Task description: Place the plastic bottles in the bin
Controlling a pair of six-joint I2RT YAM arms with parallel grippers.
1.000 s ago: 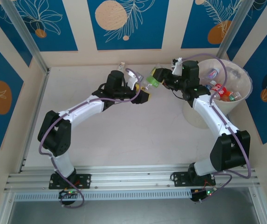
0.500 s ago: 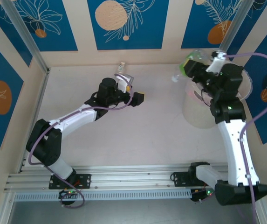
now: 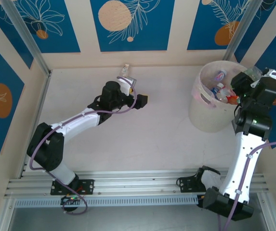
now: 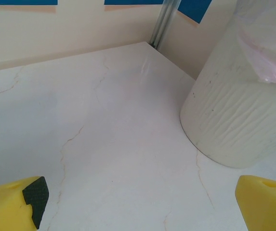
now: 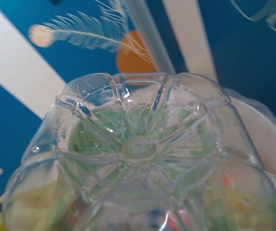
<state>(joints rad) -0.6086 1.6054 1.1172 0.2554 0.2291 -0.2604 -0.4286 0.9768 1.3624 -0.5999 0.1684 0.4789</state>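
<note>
My right gripper (image 3: 239, 83) hangs over the right rim of the bin (image 3: 201, 96) and is shut on a clear plastic bottle with a green label (image 5: 138, 148). The bottle's ribbed base faces the right wrist camera and hides the fingers. Inside the bin lie several bottles, one red-labelled (image 3: 230, 97) and one with a blue cap (image 3: 219, 75). Another small bottle (image 3: 126, 68) lies by the back wall. My left gripper (image 3: 141, 100) hovers mid-table, open, its yellow fingertips (image 4: 13, 203) wide apart over bare tabletop.
The bin's ribbed side (image 4: 234, 120) stands to the right in the left wrist view. The pale tabletop (image 3: 157, 134) is walled at the back and both sides. A metal rail (image 3: 138, 185) runs along the near edge by the arm bases.
A second ago both grippers met at the green-labelled bottle. The left gripper opened and drew back a little. The right arm carried the bottle right, up over the bin.
</note>
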